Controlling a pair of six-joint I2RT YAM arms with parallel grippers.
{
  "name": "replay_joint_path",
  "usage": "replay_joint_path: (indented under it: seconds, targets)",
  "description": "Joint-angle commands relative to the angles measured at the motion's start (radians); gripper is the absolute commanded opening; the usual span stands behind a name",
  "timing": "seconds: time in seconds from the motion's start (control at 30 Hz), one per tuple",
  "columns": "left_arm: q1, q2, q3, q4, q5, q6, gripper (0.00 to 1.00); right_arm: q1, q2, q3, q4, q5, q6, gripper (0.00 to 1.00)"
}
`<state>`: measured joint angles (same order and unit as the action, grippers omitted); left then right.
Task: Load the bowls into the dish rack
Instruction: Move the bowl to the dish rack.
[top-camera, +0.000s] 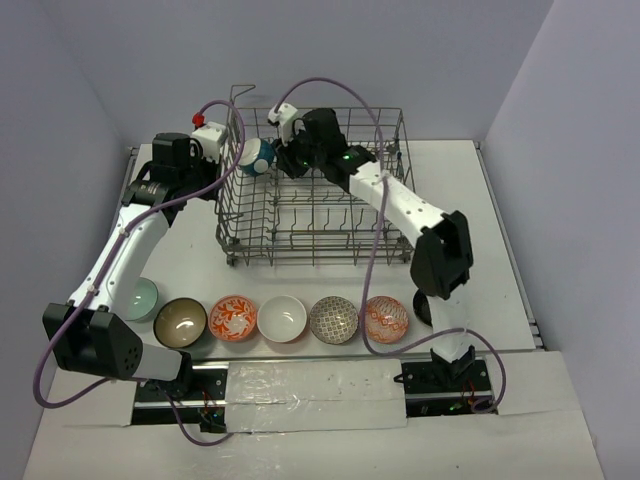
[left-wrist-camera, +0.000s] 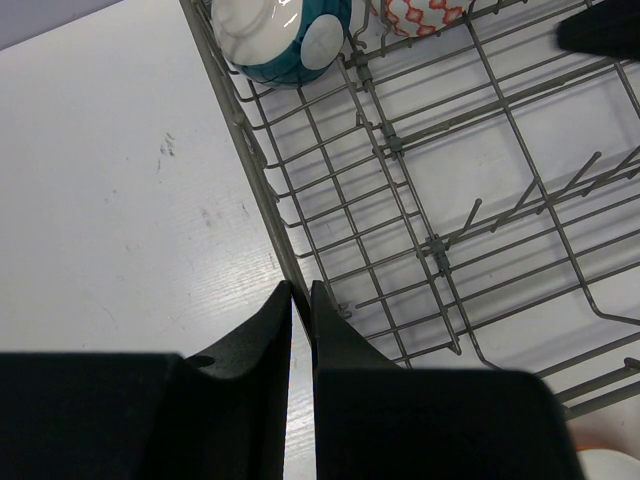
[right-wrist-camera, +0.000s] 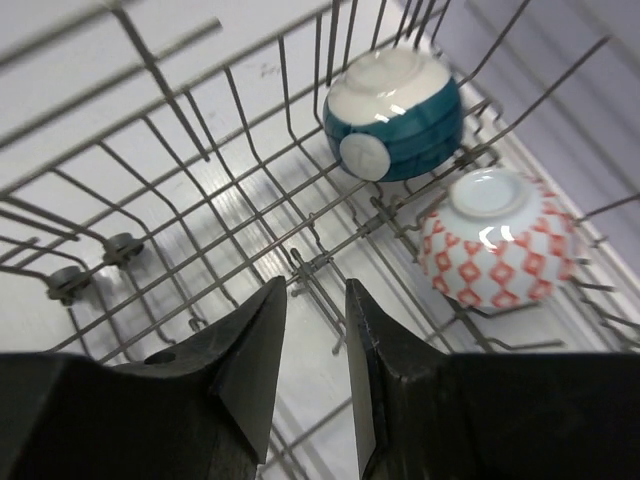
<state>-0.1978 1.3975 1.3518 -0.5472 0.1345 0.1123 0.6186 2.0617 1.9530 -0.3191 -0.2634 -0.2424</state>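
The dish rack (top-camera: 315, 215) stands at mid-table. In its far-left corner a teal bowl (right-wrist-camera: 392, 115) and a red-patterned bowl (right-wrist-camera: 497, 238) rest upside down side by side, the teal one also showing from above (top-camera: 258, 155). My right gripper (right-wrist-camera: 315, 290) hovers inside the rack just beside them, open, with nothing between its fingers. My left gripper (left-wrist-camera: 301, 288) is shut on the rack's left rim wire (left-wrist-camera: 255, 170). Several more bowls sit in a row on the table near the arm bases: pale green (top-camera: 140, 298), brown (top-camera: 181, 322), orange-patterned (top-camera: 233, 318), white (top-camera: 282, 318), grey-patterned (top-camera: 333, 319), red-patterned (top-camera: 385, 318).
A black bowl (top-camera: 421, 306) lies half hidden under my right arm's elbow. Rows of upright tines (top-camera: 330, 215) fill the rack's floor. Purple cables loop over both arms. White walls close in the table's back and sides.
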Motion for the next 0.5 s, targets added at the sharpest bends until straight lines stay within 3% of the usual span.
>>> replay_joint_path:
  seconds: [0.0,0.17,0.47]
  targets:
    - [-0.008,-0.006,-0.016,-0.103,0.074,0.017,0.0,0.0,-0.144,-0.066,0.002,0.006,-0.035,0.39]
    - [-0.008,-0.029,-0.022,-0.102,0.063,0.02,0.0,0.0,-0.238,-0.149,-0.005,0.019,-0.054,0.39]
    - [-0.008,-0.08,-0.054,-0.102,0.04,0.021,0.0,0.0,-0.265,-0.175,-0.017,0.033,-0.048,0.39]
